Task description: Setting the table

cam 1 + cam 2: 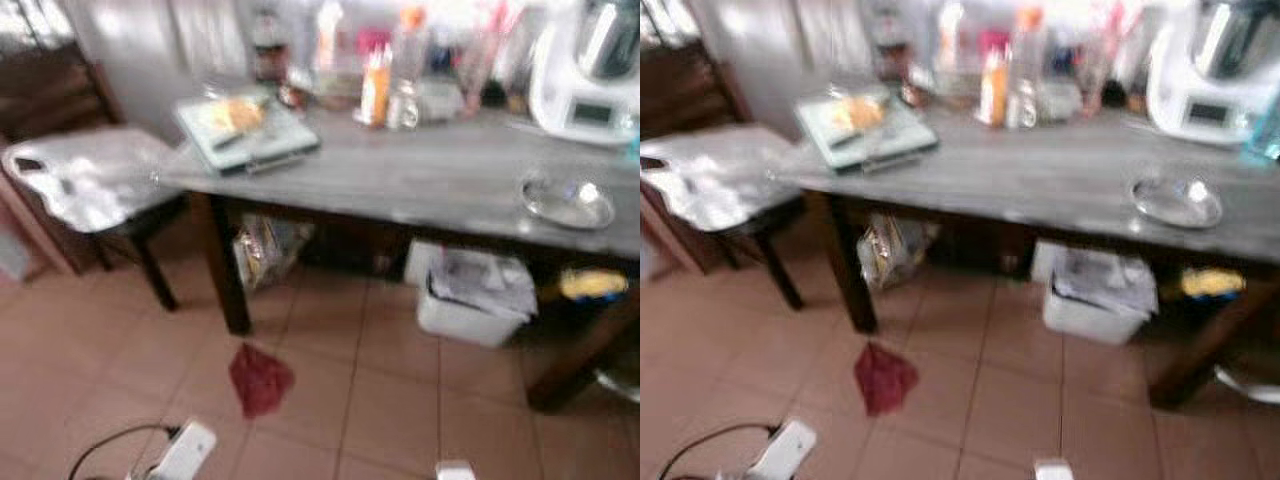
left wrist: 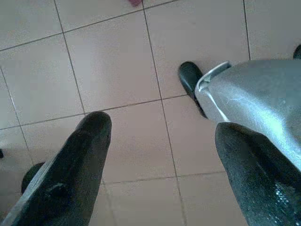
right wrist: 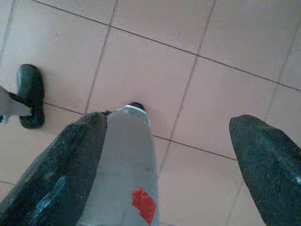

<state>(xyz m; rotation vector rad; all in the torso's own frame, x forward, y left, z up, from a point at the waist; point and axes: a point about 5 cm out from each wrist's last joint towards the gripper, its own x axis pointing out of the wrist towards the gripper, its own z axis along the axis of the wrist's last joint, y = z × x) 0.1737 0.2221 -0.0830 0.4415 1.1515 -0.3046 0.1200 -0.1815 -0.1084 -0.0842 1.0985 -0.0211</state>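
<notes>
The head views are blurred. A long grey tabletop point(image 1: 440, 175) runs from far left to near right, its long axis slanting across the view. Near its right end lies a shallow metal dish point(image 1: 567, 201), flat on the surface and apart from everything else; whether it holds anything cannot be told. At the left end sits a tray point(image 1: 250, 135), turned at an angle to the table edge, with something yellowish on it and a dark slim object beside that. Bottles point(image 1: 376, 90) and jars crowd the far edge, and a white appliance point(image 1: 585, 70) stands at the far right. A chair point(image 1: 85, 180) with a white plastic bag on it stands left of the table. Under the table are a white bin point(image 1: 472, 300) stuffed with paper and a bag point(image 1: 262, 250). A red cloth point(image 1: 260, 378) lies on the tiled floor point(image 1: 400, 400).

The left pincer point(image 2: 162, 141) hangs released over the tiles, grasping nothing. The right pincer point(image 3: 167, 141) likewise hangs released over the floor.
</notes>
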